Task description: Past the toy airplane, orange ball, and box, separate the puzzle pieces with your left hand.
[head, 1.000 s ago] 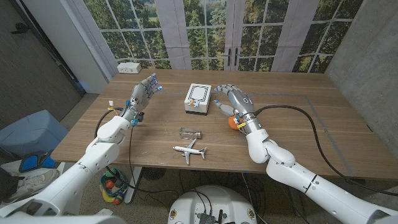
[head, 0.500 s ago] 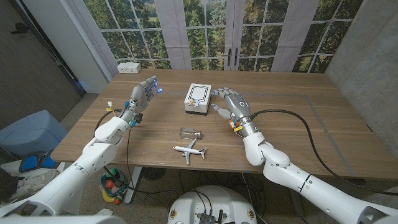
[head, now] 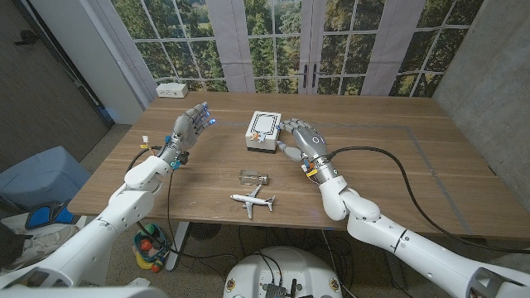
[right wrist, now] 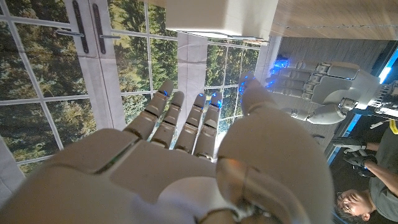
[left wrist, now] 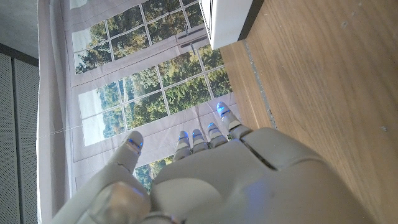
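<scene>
Wooden desk (head: 397, 165) carries a white box (head: 263, 131) at centre back, a clear glass bottle (head: 253, 177) nearer, airplane (head: 252, 200) nearest. Left hand (head: 189, 128) raised left of box, fingers (left wrist: 219, 118) spread, holding nothing. Right hand (head: 302, 139) just right of box, fingers apart, empty. Ball cannot be made out.

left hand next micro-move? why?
Probably carry the left hand across toward the white box, fingers kept apart. It hovers open over bare table beside the box, holding nothing, while the right hand sits on the box's other side, near its edge.
</scene>
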Motion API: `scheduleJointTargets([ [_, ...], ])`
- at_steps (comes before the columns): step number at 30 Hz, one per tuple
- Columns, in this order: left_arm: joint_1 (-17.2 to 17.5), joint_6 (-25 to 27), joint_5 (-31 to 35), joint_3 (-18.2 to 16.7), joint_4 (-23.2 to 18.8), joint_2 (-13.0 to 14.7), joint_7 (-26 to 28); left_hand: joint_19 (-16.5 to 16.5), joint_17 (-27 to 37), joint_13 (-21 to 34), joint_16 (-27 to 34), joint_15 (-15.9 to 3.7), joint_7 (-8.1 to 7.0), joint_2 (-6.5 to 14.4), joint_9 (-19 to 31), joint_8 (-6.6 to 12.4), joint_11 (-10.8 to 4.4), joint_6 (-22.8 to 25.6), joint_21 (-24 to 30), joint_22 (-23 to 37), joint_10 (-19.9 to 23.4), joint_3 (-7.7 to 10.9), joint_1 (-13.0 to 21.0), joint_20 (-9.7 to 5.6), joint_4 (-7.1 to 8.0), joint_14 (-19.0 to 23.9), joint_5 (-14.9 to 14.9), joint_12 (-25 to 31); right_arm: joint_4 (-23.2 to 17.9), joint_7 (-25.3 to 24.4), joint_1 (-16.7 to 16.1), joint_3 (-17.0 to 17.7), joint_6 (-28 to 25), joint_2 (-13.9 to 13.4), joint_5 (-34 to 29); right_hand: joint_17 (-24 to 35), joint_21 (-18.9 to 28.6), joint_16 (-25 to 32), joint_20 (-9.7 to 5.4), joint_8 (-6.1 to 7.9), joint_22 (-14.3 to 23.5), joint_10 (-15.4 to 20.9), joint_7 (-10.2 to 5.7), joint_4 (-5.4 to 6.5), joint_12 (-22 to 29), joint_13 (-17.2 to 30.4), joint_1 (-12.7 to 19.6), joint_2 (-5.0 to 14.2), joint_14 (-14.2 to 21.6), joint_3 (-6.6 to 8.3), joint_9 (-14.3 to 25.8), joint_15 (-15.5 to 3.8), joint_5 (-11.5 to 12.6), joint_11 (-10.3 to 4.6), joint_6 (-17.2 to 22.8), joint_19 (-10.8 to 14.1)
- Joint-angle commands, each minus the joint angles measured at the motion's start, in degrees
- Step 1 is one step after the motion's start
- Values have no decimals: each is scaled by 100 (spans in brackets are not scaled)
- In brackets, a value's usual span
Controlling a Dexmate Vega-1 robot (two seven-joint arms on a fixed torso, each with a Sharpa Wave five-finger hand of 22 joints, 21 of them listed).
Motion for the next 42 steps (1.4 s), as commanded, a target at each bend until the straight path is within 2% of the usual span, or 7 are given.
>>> scheduleJointTargets([
  [1,-14,-6,-46,-20,61,-22,-69,23,21,14,-16,-302,-20,4,23,-5,-3,18,-18,12,3,-38,-56,-473,1,16,-4,-15,452,-107,308,-244,186,148,-114,30,8,42,-107,44,26,17,-30,-6,36,23,144,15,8,-20,25,-961,-12,-64,67,60],
  [13,9,79,-60,-23,-10,2,-36,36,21,14,-19,-306,-24,4,23,-8,-10,23,-60,13,8,-58,-58,-460,9,11,-1,-14,852,-214,517,-405,254,278,-110,76,2,66,-136,35,28,-106,-64,-10,-20,50,278,20,-25,-45,27,-984,-9,-103,87,62],
  [22,19,130,-64,-24,-71,19,-16,45,20,14,-20,-305,-28,5,23,-9,-11,25,-87,14,3,-68,-57,-426,12,10,1,-16,1135,-312,643,-518,289,334,-82,156,-49,47,-133,-43,33,-489,-137,32,-180,89,386,16,-234,-138,33,-913,-6,-87,-13,-46],
  [26,25,116,-51,-29,-95,26,-11,50,19,14,-21,-304,-28,5,23,-9,-3,26,-96,14,3,-72,-56,-424,13,9,1,-16,1273,-423,710,-560,386,369,-49,174,-56,58,-137,-32,33,-496,-234,30,-183,97,419,13,-241,-158,34,-917,-7,-89,39,-59],
  [33,48,124,-78,-41,-113,41,-38,59,18,14,-21,-310,-22,4,23,-11,-3,26,-120,15,1,-82,-54,-394,14,10,3,-17,1495,-533,845,-680,491,445,-69,190,-55,67,-150,-38,34,-504,-215,34,-186,103,445,19,-248,-172,35,-935,-8,-94,44,-49],
  [42,56,119,-103,-56,-96,36,-52,66,17,14,-24,-299,-21,0,23,-14,-4,20,-148,15,-10,-94,-54,-382,15,5,4,-20,2002,-799,1083,-831,657,666,-26,212,-54,76,-182,-47,35,-561,-228,16,-210,113,523,9,-265,-195,35,-976,-20,-136,54,-37],
])
